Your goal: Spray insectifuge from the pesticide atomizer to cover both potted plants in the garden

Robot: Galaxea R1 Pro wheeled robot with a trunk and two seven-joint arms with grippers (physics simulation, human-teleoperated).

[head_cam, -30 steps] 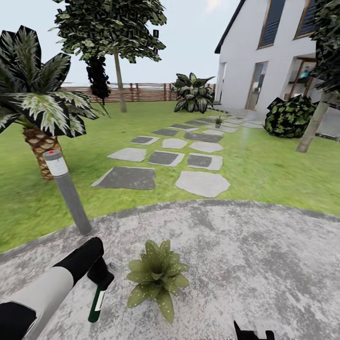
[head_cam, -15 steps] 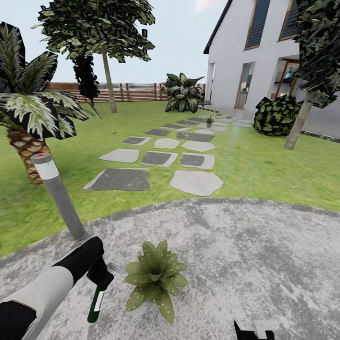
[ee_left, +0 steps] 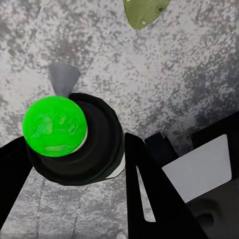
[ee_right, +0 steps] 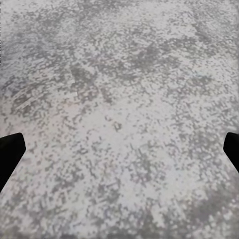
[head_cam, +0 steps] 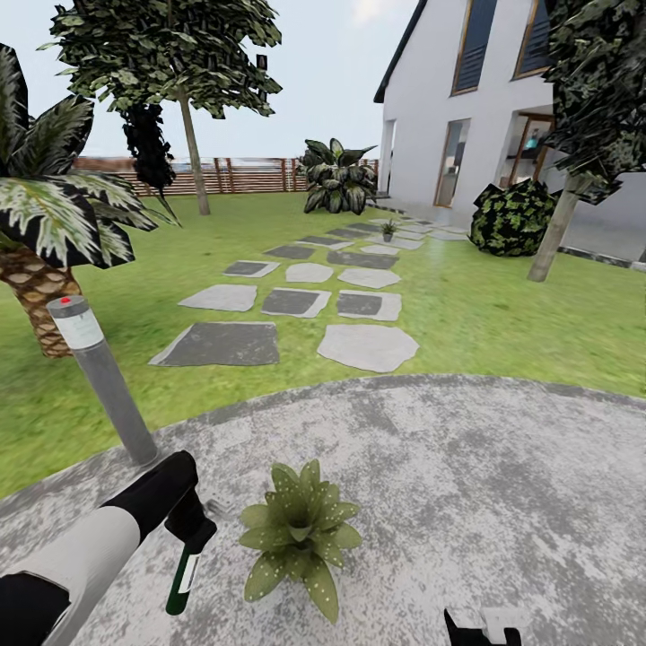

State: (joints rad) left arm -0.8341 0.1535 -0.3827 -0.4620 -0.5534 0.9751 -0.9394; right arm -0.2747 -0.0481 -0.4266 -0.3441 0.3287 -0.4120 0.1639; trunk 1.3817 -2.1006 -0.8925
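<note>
At lower left, our left gripper [head_cam: 190,529] is clamped on the pesticide atomizer [head_cam: 185,574], just beside the near potted plant [head_cam: 299,534]. Our right gripper [ee_right: 119,149] hangs spread wide above the patio [head_cam: 484,475].

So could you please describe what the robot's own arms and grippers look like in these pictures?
The left arm is a rounded tube, pale grey along the forearm with black sections at either end. The left gripper is black; in the left wrist view its fingers are flat, angular black blades. The right gripper shows black tips with a pale block between. No cables or markings show.
</note>
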